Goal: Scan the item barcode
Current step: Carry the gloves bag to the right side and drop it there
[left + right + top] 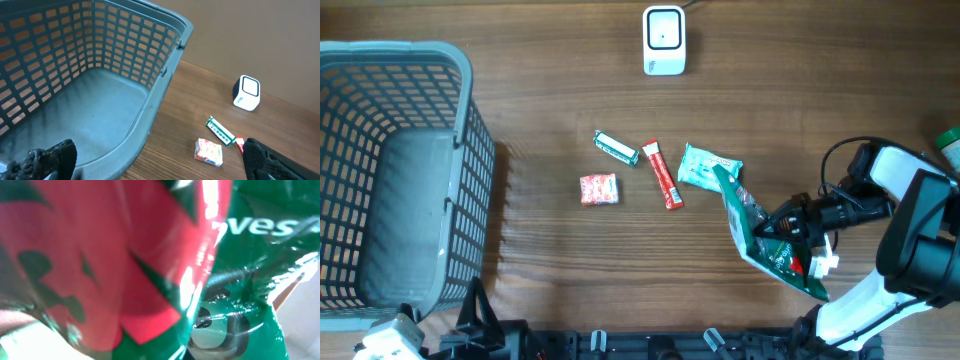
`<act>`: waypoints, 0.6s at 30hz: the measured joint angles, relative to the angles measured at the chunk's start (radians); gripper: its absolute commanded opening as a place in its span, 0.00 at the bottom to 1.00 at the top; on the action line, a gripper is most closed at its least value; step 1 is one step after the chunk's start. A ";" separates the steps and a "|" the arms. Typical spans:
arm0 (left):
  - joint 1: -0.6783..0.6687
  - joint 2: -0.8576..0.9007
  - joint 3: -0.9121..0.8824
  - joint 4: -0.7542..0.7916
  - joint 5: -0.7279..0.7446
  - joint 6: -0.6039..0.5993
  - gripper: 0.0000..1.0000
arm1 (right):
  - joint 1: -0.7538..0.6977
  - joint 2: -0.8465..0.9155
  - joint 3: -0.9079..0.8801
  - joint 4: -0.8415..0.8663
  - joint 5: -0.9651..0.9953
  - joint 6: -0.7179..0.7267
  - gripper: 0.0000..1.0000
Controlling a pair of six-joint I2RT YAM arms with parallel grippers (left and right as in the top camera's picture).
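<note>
**Inspector:** Where is the task item, and what is it made of?

**Assistant:** It is a glossy green foil bag [775, 240] with red patches and white lettering. The film is crinkled and throws bright glare. It sits at the right of the brown wood-grain table [540, 260], tilted, with its upper corner just beside a pale teal soft pouch [708, 167]. I cannot tell whether the bag's lower edge touches the table.

**Inspector:** And the state of the hands?

**Assistant:** The right hand [790, 228] is closed on the bag and grips it from the right side. In that wrist's view the foil fills the whole frame and hides the fingers. The left hand [157, 150] is spread wide and holds nothing. Its black, rough-textured fingers [50, 157] show over the basket's edge.

**Inspector:** What else is around?

**Assistant:** A white rounded scanner box with a dark window [664, 40] stands at the far edge, well apart from the bag. Between the two lie a narrow red sachet [662, 175], a slim green-and-white stick pack [616, 147] and a small red-and-white packet [599, 189], none touching another. A grey-blue plastic lattice basket [460, 150] with a smooth floor occupies the left side.
</note>
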 measured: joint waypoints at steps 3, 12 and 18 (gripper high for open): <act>0.000 0.000 0.000 0.000 0.000 0.000 1.00 | 0.000 0.000 0.000 0.000 0.061 -0.168 0.04; 0.000 0.000 0.000 0.000 0.000 0.000 1.00 | 0.000 0.000 0.000 0.000 0.058 -0.453 0.04; 0.000 0.000 0.000 0.000 0.000 0.000 1.00 | 0.000 0.000 0.000 0.000 -0.062 -0.639 0.04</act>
